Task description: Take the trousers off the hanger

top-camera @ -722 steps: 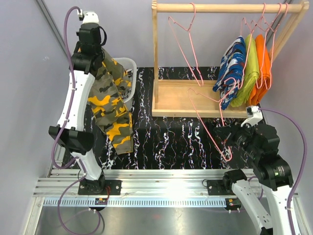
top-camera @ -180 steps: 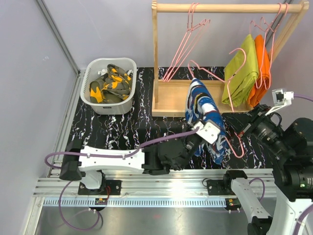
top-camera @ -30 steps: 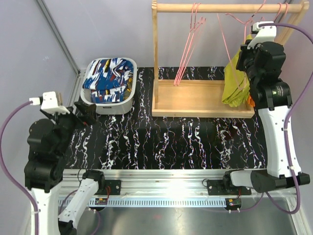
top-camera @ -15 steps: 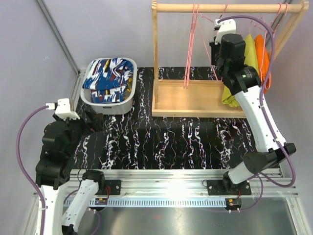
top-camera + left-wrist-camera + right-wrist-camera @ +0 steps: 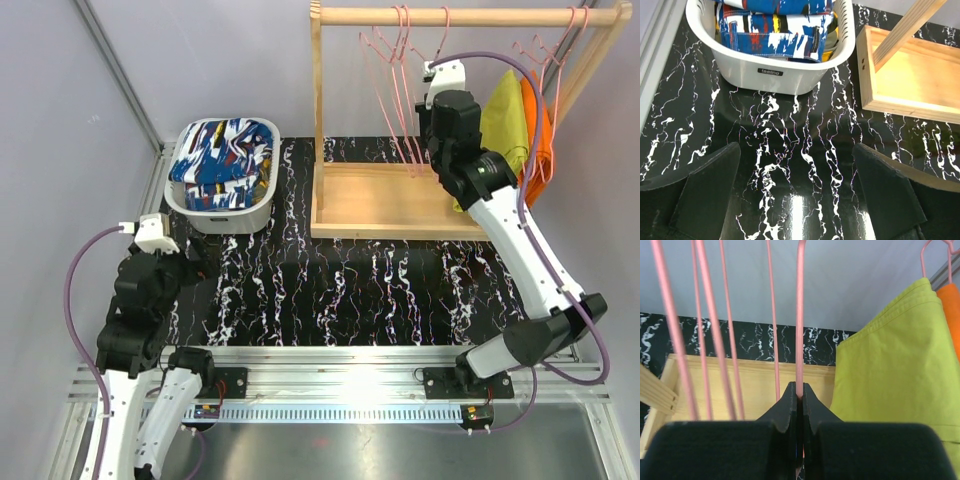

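Blue trousers (image 5: 225, 160) with white-red print lie on top in the white basket (image 5: 262, 208), also in the left wrist view as trousers (image 5: 780, 25) in the basket (image 5: 775, 75). Other trousers still hang on the rack. My right gripper (image 5: 799, 390) is up at the wooden rail (image 5: 460, 16), shut on the wire of an empty pink hanger (image 5: 800, 315) beside other bare hangers (image 5: 395, 60). My left gripper (image 5: 795, 147) hovers open over the black marbled mat (image 5: 805, 165), short of the basket, with nothing between its fingers (image 5: 710, 185).
A lime-green garment (image 5: 505, 115) and an orange garment (image 5: 545, 140) hang at the rail's right end, just right of my right gripper. The wooden rack's base tray (image 5: 400, 205) stands on the far part of the mat. A metal rail (image 5: 340, 365) runs along the near edge.
My right arm has swung left along the rail with the pink hanger, from the right end to beside the other bare hangers. My left arm has drawn lower and nearer its base.
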Robot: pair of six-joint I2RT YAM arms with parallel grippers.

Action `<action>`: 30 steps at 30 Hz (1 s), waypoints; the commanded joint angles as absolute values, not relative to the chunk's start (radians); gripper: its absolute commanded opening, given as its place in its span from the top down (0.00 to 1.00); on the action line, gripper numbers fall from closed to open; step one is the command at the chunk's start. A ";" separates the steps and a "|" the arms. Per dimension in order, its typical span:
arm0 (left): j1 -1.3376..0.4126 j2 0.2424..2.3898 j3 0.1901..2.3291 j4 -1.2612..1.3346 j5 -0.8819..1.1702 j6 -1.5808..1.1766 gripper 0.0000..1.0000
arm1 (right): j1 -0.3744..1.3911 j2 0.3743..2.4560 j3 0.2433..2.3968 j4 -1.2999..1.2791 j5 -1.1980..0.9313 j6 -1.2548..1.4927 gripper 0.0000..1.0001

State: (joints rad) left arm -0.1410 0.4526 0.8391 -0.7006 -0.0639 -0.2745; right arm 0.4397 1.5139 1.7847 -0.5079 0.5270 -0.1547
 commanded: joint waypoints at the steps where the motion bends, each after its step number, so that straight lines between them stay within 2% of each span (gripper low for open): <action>1: -0.143 0.439 0.818 -0.614 -0.083 -0.291 0.01 | 0.449 1.411 1.711 -0.489 0.462 -0.101 0.94; 4: -0.143 0.437 0.811 -0.618 -0.083 -0.287 0.01 | 0.449 1.355 1.663 -0.503 0.442 -0.095 0.80; 5: -0.143 0.437 0.816 -0.623 -0.083 -0.287 0.01 | 0.448 1.344 1.651 -0.511 0.448 -0.094 0.68; 6: -0.141 0.437 0.821 -0.633 -0.083 -0.287 0.01 | 0.448 1.321 1.644 -0.520 0.468 -0.081 0.62; 11: -0.143 0.459 0.914 -0.707 -0.130 -0.284 0.01 | 0.448 1.218 1.597 -0.600 0.497 -0.025 0.41; 12: -0.143 0.465 0.931 -0.745 -0.146 -0.284 0.01 | 0.449 1.168 1.586 -0.613 0.486 -0.006 0.31; 15: -0.143 0.494 1.005 -0.822 -0.210 -0.269 0.01 | 0.448 1.061 1.554 -0.679 0.427 0.070 0.15; 17: -0.143 0.508 1.057 -0.859 -0.241 -0.250 0.01 | 0.448 0.978 1.543 -0.753 0.364 0.110 0.01; 22: -0.170 0.494 1.094 -0.920 -0.258 -0.213 0.01 | 0.448 0.852 1.575 -0.990 0.299 0.212 0.01; 26: -0.176 0.465 1.091 -0.940 -0.253 -0.193 0.01 | 0.448 0.787 1.635 -1.169 0.385 0.270 0.00; 30: -0.178 0.416 1.080 -0.934 -0.114 -0.147 0.01 | 0.448 0.724 1.654 -1.302 0.403 0.285 0.01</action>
